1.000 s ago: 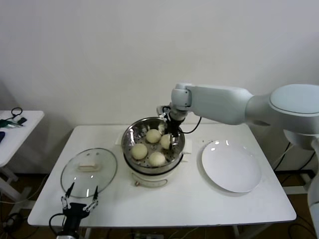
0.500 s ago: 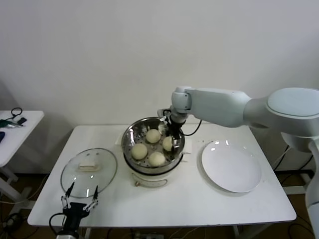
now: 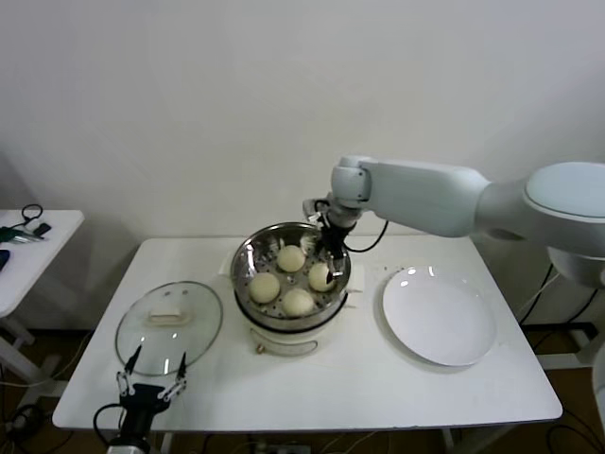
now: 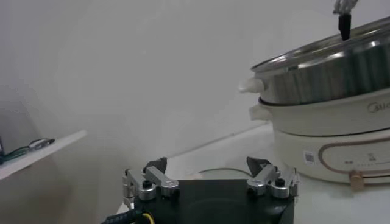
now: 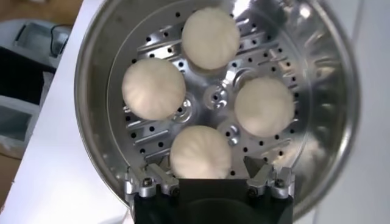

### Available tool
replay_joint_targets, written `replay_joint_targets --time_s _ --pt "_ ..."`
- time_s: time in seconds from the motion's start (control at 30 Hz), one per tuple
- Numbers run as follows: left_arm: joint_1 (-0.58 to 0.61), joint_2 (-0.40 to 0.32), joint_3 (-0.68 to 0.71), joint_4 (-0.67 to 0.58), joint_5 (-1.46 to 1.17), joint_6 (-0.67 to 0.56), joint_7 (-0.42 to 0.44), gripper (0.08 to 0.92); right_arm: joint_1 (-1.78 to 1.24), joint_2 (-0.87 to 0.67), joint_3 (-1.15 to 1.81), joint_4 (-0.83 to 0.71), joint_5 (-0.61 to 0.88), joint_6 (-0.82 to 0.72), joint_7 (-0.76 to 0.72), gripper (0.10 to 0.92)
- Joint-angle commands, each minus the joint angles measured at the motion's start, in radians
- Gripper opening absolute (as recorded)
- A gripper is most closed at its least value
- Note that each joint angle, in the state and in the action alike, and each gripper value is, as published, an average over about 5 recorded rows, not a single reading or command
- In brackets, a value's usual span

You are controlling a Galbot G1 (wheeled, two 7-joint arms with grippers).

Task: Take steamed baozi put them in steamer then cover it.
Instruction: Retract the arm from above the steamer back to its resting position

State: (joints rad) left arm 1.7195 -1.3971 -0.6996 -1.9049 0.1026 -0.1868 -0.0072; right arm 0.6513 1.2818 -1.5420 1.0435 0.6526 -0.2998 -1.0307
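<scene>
You see four baozi (image 3: pixel 290 277) lying inside the steamer (image 3: pixel 248 267). Your right gripper (image 3: pixel 327 253) hangs above them, wide open, holding nothing. The cover (image 3: pixel 168 318) lies on the table (image 3: pixel 359 378), near the open, empty left gripper (image 3: pixel 151 376).

Four cream-white baozi (image 5: pixel 208 38) are seated apart on the perforated floor of the shiny steel steamer (image 3: pixel 248 262). The glass cover (image 3: pixel 168 324) is laid flat beside it, handle upward.

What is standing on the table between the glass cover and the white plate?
In the head view, the steamer stands between the cover and the plate, holding four baozi.
</scene>
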Motion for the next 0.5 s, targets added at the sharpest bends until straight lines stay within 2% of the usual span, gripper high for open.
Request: replay_joint_targets --time_s 0.03,0.3,0.5 --pt "-0.002 0.001 0.001 -0.001 0.003 0.001 0.000 0.823 0.054 -0.138 0.078 0.055 0.056 0.034 0.043 0.823" --pt "-0.001 0.009 0.001 -0.006 0.022 0.001 -0.008 0.823 0.032 -0.371 0.095 0.227 0.146 0.196 0.334 0.823" --pt "-0.002 0.003 0.004 -0.012 0.045 0.006 -0.013 0.823 -0.207 -0.576 0.284 0.362 0.124 0.328 0.598 0.823"
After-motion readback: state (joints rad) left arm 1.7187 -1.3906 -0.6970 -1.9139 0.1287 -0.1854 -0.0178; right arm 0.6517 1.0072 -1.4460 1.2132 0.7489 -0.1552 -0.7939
